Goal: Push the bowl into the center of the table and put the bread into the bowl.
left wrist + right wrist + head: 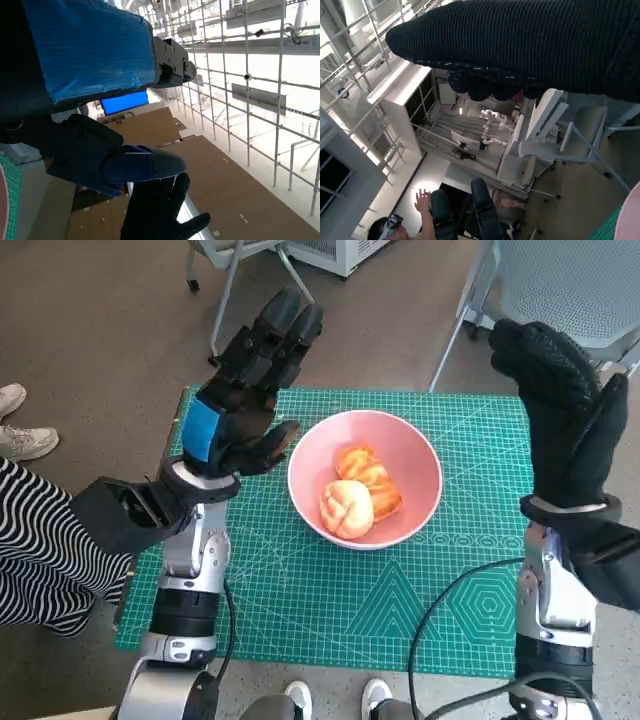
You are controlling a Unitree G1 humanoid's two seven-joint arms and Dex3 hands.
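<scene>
While both arms stand raised above the table, a round, smooth pink bowl point(365, 478) sits near the middle of the green gridded cutting mat point(300, 590) that covers the tabletop. Inside it lie pieces of bread point(358, 496): a pale, glossy, rounded bun at the front and a more orange, browned piece behind it, touching each other and resting against the bowl's floor.

The left hand point(245, 395), hard black plastic with shiny blue tape across its back, is lifted beside the bowl's left rim, fingers stretched upward and apart, holding nothing. The right hand point(565, 415), in a black knitted glove with a nubbly weave, is raised well to the right of the bowl, fingers extended and empty. Neither hand touches the bowl or the bread.

At the left edge a person's striped trouser leg point(40, 550) shows beside the table.
</scene>
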